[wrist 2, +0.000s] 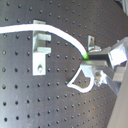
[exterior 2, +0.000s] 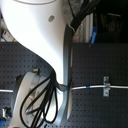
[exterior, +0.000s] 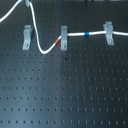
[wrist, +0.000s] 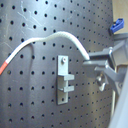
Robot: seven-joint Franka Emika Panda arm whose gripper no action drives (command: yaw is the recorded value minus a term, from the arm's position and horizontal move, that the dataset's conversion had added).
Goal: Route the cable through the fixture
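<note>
No readable text, labels, numbers or signs in any view.

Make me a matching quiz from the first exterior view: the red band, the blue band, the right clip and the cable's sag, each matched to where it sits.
Things:
1 red band
2 blue band
3 right clip
4 lowest sag of the cable

Places:
A between the middle clip and the right clip
B at the first exterior view's right end of the row, cable crossing its middle
C right up against the middle clip
D about midway between the left clip and the middle clip

Pairs: 1-C, 2-A, 3-B, 4-D
</note>
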